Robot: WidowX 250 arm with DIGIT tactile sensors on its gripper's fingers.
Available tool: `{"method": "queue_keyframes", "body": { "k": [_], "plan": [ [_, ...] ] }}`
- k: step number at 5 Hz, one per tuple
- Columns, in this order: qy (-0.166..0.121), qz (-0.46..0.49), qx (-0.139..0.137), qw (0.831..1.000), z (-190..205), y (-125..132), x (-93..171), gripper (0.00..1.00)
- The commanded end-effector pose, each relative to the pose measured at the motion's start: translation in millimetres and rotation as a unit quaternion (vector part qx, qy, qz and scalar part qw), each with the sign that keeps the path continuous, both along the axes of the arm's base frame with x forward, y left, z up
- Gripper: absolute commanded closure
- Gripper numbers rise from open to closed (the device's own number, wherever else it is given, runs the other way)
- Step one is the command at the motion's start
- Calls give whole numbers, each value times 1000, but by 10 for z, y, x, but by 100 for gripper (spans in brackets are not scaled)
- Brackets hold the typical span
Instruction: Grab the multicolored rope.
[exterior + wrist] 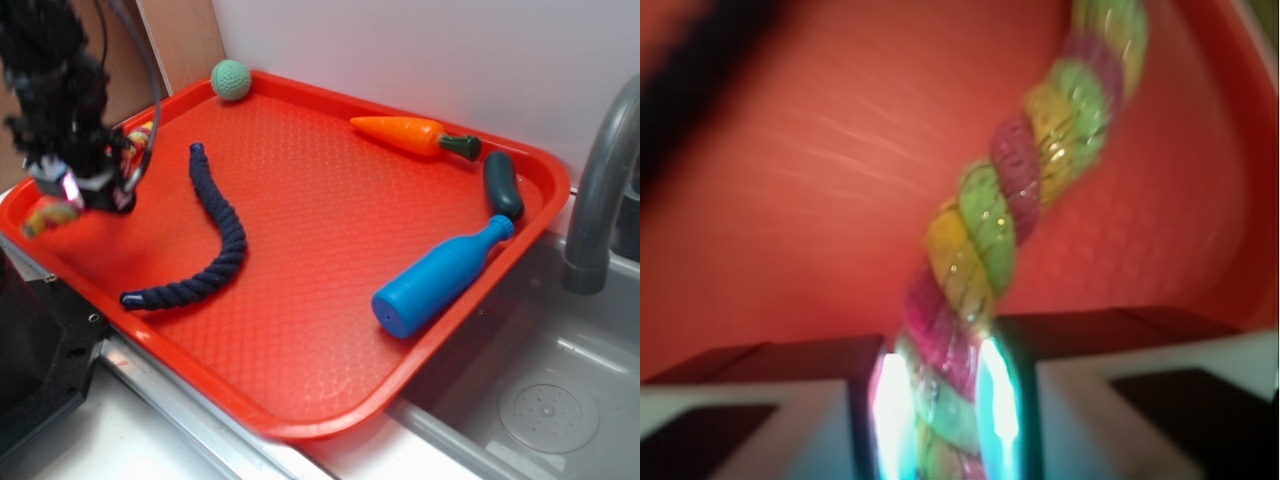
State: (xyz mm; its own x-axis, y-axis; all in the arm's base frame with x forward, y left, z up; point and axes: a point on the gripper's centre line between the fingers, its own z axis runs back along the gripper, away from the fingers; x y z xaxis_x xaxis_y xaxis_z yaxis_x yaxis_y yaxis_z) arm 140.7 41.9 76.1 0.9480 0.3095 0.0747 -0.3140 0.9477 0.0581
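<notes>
Pinched between the 2 fingers of the gripper point(938, 400), the multicolored rope point(1000, 230) fills the wrist view: its yellow, pink and green strands run from the clamped jaws up toward the far corner of the red tray point(790, 200). The grip sits partway along the rope rather than at a tip, probably so both halves hang evenly. Only this close view shows the fingers pressed against the strands. From the exterior view the gripper point(85, 185) is a blur at the tray's left edge, with bits of rope point(45, 215) poking out on either side, yet it alone shows the whole navy rope point(215, 235) curled nearby, plus the green ball point(231, 80), carrot point(410, 133), blue bottle point(440, 278) and faucet point(600, 180).
</notes>
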Motion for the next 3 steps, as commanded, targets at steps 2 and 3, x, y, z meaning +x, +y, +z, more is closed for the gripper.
{"method": "queue_keyframes", "body": {
  "k": [2,3],
  "plan": [
    [-50,-82,-15,995,1547,-404,316,100],
    [-49,-56,-17,997,1641,-240,373,100]
  ]
}}
